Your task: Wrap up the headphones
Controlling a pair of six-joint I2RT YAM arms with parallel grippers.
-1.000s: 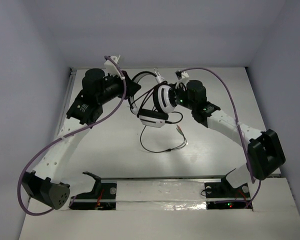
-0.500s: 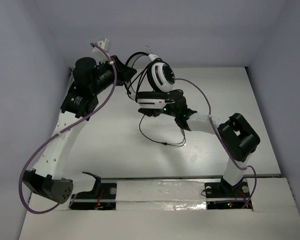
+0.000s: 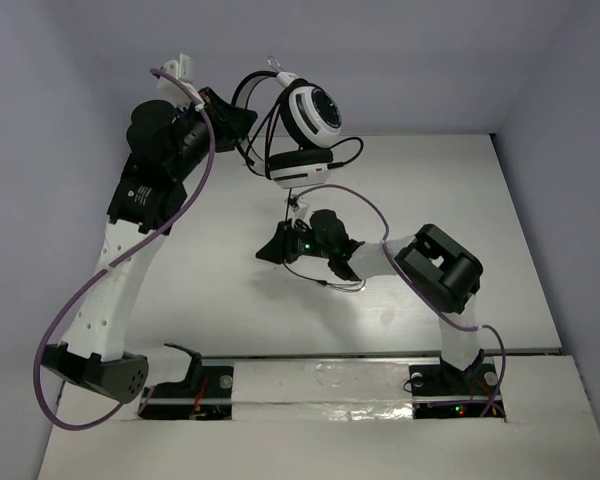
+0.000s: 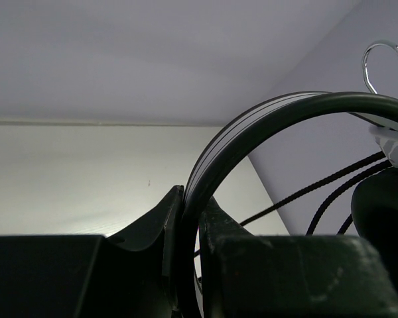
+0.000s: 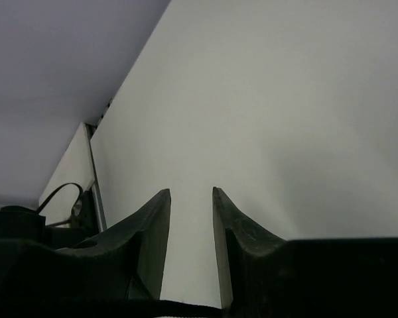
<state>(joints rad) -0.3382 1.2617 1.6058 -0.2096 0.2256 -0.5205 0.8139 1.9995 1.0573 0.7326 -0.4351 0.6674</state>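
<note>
While the left gripper [image 3: 242, 122] stays clamped on the headband [image 4: 252, 129], the headphones [image 3: 302, 135] hang above the table [image 3: 220, 270] at the upper centre of the top view, earcups turned toward the right of the frame. The left wrist view confirms the grip: the dark band passes between the two jaws, which are fully closed on it, with no gap showing. Holding the set aloft in this way probably lets the thin black cable [image 3: 298, 205] fall free beneath it, so that it can be gathered and wound.

Lower, at the centre of the top view, the right gripper [image 3: 270, 250] sits close to the table, just beside the slack cable that trails to the loop lying on the surface. Its wrist view shows the fingers [image 5: 152, 232] partly apart, with only bare table between the tips; a dark strand crosses the bottom edge of that view near the finger roots, but whether it is pinched cannot be told.

No brand, label or legible writing appears in any view; the white and black earcups carry no readable text.
</note>
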